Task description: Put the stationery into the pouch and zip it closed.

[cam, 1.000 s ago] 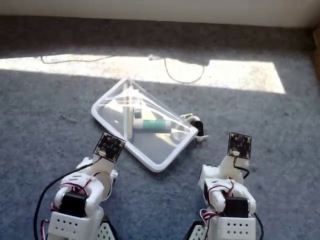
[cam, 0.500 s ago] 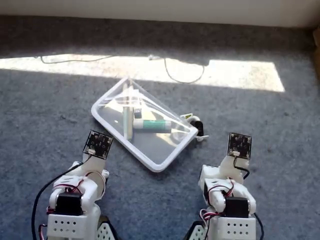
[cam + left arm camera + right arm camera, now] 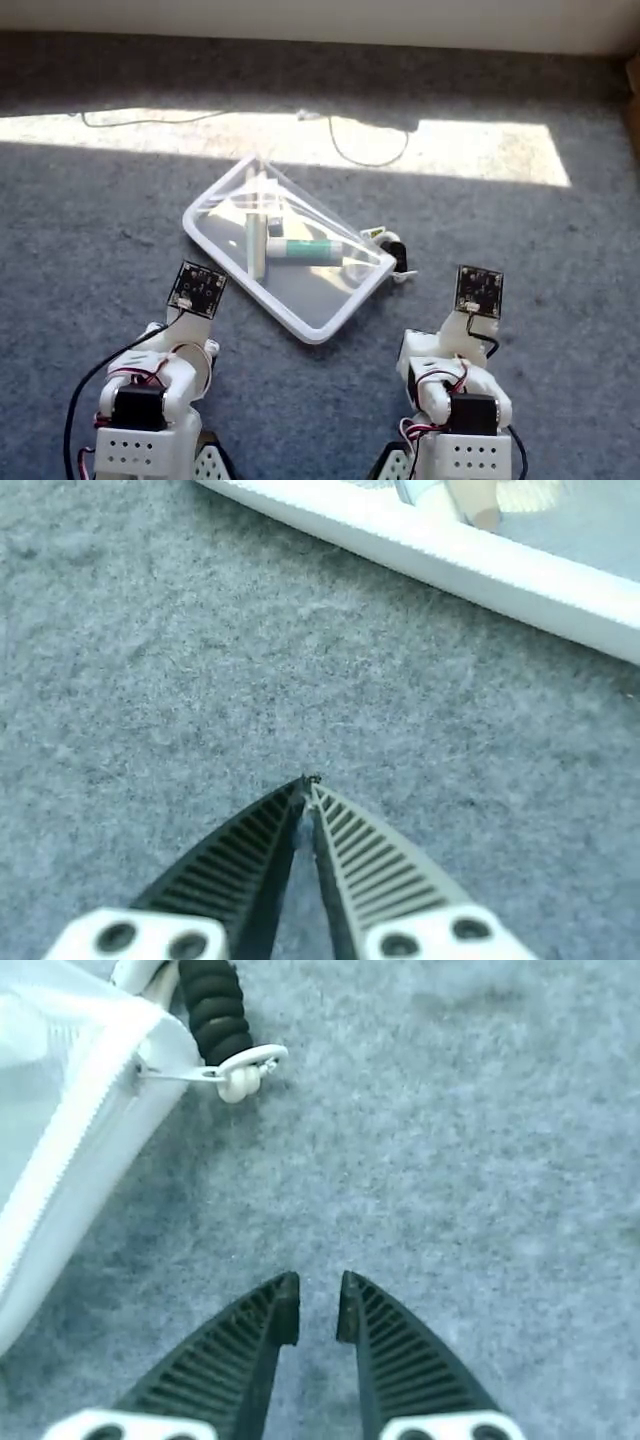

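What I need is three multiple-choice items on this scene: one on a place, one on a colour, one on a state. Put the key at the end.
1. Where does the green-banded tube lie relative to the clear pouch?
A) beside it
B) inside it
C) far from it

2. What colour is the pouch's zipper band?
A) white
B) red
C) black

3. How is the left hand?
A) wide open
B) shut on a pen
C) shut and empty

Key:
1 B, the tube shows through the pouch's clear wall in the high view.
2 A, the toothed band is white in both wrist views.
3 C, its fingertips meet over the carpet with nothing between them.
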